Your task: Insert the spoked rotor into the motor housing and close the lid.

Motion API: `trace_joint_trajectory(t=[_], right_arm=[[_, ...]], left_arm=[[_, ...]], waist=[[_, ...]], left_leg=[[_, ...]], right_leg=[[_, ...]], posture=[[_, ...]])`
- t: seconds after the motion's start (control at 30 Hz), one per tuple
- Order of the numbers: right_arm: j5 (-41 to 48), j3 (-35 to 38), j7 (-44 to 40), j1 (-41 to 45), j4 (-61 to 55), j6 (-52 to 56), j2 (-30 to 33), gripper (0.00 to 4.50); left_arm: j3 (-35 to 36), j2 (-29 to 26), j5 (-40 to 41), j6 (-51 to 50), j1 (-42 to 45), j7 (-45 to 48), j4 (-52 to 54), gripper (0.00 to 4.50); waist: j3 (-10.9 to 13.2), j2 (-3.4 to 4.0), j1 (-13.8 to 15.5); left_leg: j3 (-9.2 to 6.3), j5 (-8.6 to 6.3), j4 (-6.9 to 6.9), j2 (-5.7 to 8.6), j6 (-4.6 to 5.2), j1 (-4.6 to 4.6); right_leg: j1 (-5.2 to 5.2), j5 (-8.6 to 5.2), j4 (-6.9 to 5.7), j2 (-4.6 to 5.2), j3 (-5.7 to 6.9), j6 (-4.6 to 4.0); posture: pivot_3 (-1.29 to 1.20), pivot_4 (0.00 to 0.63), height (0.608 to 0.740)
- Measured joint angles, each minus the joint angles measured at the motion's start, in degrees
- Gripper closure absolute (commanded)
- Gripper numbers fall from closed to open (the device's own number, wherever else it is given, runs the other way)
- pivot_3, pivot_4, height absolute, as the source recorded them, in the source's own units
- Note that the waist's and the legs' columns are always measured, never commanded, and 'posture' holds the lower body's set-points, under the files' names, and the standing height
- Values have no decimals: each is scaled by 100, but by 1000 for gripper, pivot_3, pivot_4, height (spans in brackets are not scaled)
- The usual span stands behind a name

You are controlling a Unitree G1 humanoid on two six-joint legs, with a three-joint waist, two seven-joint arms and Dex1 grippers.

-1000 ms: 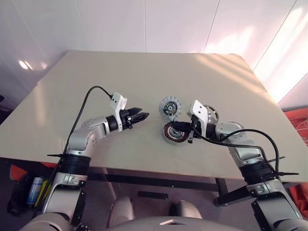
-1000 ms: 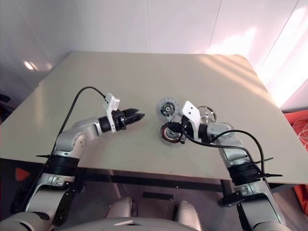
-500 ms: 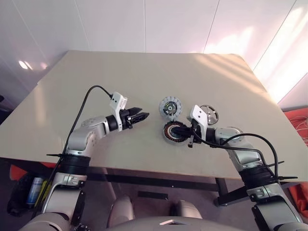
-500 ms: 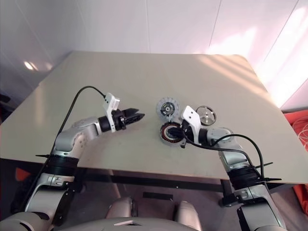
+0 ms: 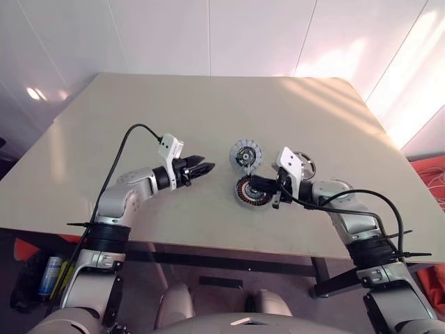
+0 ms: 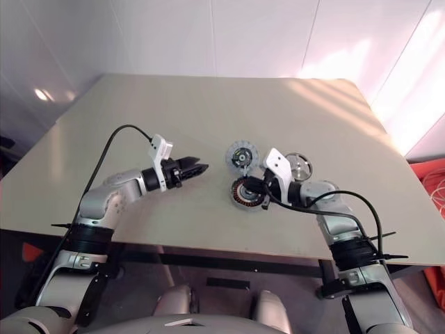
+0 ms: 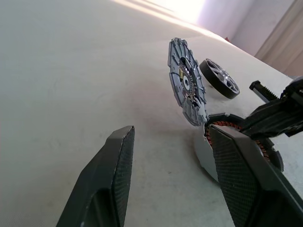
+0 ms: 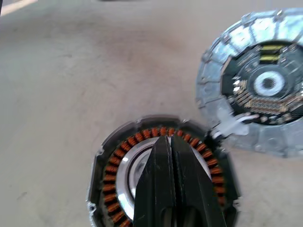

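Motor housing (image 8: 161, 177): on the table (image 5: 139, 118), open, copper windings ringing a silver hub, no rotor inside.
Lid (image 8: 258, 80): flipped up at the housing's edge.
Spoked rotor (image 7: 218, 78): on the table beyond the housing, partly hidden by the right arm.
Right gripper (image 8: 170, 156): fingers pressed together, over the hub.
Left gripper (image 7: 173, 156): spread, empty.

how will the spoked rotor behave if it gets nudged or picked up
The spoked rotor lies flat on the table, so a nudge probably slides it, not rolls it. Its shiny metal face looks rigid, likely slippery and fairly heavy for its size.
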State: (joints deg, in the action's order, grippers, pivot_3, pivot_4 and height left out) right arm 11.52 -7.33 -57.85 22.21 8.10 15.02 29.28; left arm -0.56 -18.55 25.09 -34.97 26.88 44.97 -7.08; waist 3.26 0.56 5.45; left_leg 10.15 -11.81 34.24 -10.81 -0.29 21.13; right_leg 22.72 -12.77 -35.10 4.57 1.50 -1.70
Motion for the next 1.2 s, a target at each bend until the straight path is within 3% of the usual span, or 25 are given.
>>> trace_joint_trajectory(t=[0.7, 1.2], right_arm=[[-31, -126, 55, -378, -20, 36, -105, 4464], [26, 13, 69, 33, -42, 38, -107, 4464]], left_arm=[[32, -61, 1, 65, 39, -16, -108, 1839], [48, -76, -21, 250, 39, 38, -271, 1839]], waist=[[0, 0, -7], [0, -1, 0]], left_leg=[[0, 0, -3, 0, 0, -1], [0, -1, -4, 0, 1, 4]], right_leg=[[-1, 0, 6, -1, -1, 0], [2, 0, 8, -1, 0, 0]], posture=[[0, 0, 740], [0, 0, 740]])
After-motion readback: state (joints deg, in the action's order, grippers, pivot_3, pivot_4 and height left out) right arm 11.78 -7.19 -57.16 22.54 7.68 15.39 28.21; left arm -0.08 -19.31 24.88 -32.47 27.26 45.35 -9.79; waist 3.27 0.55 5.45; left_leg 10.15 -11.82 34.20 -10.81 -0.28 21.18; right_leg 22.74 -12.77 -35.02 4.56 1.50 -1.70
